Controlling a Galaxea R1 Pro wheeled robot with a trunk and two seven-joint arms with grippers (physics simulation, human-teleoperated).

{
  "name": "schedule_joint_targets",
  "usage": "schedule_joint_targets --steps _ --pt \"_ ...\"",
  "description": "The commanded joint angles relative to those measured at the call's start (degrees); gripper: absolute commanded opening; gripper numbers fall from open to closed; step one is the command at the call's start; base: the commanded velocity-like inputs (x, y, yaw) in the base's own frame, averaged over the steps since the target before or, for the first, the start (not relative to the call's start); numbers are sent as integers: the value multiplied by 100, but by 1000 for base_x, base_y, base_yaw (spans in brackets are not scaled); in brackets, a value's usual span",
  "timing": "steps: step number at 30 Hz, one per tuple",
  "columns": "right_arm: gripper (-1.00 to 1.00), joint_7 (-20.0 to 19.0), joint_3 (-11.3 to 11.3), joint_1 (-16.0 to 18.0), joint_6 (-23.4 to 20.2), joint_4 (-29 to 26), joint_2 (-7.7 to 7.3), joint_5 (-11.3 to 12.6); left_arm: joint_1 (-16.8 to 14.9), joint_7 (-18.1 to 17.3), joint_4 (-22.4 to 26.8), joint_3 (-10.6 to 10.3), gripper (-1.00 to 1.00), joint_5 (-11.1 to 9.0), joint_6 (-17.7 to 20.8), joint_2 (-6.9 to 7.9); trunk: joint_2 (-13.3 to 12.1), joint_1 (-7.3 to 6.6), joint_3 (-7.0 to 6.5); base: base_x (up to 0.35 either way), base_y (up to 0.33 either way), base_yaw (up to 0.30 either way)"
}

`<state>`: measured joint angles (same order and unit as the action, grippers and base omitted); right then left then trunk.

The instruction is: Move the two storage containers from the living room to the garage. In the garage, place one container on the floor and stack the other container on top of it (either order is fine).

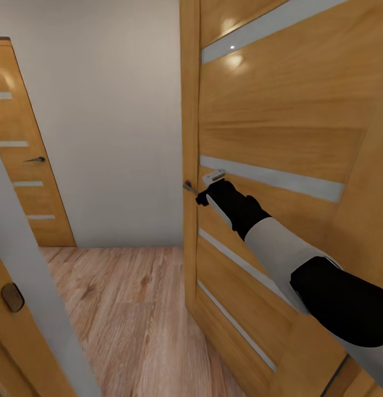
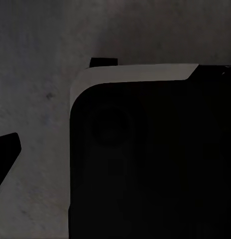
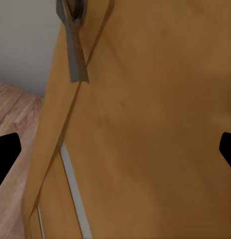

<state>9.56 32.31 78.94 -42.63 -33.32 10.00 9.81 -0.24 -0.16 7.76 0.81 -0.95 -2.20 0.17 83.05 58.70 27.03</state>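
The two storage containers are out of view. My right arm reaches forward to a wooden door [image 1: 280,127] with pale glass strips. My right gripper [image 1: 201,197] sits just beside the door's dark lever handle [image 1: 188,187], near the door's edge. In the right wrist view the handle [image 3: 75,55] lies ahead, and both fingertips [image 3: 5,154] stand far apart with nothing between them, so the gripper is open. One dark fingertip [image 2: 5,154] of my left gripper shows against a dark grey surface, next to my own black body [image 2: 145,164].
A second wooden door [image 1: 26,165] with its own handle [image 1: 36,160] stands at the left, beside a plain pale wall [image 1: 114,121]. Light wood planks [image 1: 120,314] cover the floor. A grey door edge [image 1: 31,286] crosses the lower left, close to me.
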Motion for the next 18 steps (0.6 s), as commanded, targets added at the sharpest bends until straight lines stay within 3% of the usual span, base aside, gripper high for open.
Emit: schedule_joint_targets --steps 1,5,14,18 --pt "100 60 29 7 -52 -2 0 54 -2 -2 -2 7 100 -10 -17 0 3 2 6 128 0 0" --pt "100 89 43 5 -96 -2 0 19 -2 -2 -2 7 100 -10 -17 -1 3 2 6 43 0 0" --pt "100 1327 143 -2 -400 63 0 -19 -2 -2 -2 8 100 -10 -17 -7 3 2 6 1 0 0" --pt "100 1727 202 -2 -404 252 0 -250 -2 -2 -2 10 100 -10 -17 -8 3 2 6 0 0 0"
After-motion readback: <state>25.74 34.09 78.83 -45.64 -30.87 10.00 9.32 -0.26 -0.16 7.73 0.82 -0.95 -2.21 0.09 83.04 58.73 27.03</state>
